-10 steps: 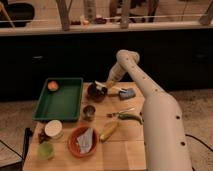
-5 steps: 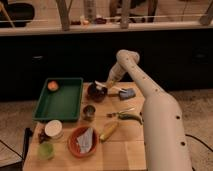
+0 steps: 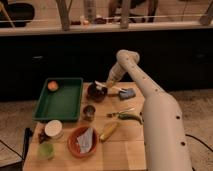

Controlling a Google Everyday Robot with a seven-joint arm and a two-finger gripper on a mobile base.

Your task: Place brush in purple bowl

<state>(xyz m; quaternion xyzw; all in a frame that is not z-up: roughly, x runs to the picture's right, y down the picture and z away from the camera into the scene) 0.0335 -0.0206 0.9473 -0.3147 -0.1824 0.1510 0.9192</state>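
Note:
The purple bowl [image 3: 95,92] is small, round and dark, at the back middle of the wooden table [image 3: 125,150]. My gripper [image 3: 107,85] hangs at the bowl's right rim, at the end of the long white arm [image 3: 150,105] reaching from the right. A pale finger [image 3: 101,84] sticks out from the gripper to the left, over the bowl's far edge.
A green tray [image 3: 60,100] with an orange fruit [image 3: 52,85] lies to the left. A metal cup [image 3: 89,112] stands in front of the bowl. An orange-red dish [image 3: 83,141] with a grey cloth, a white cup [image 3: 53,128], a green cup [image 3: 46,150], a blue-grey brush with a brown handle, a banana [image 3: 109,131] and a green pepper [image 3: 131,117] lie around.

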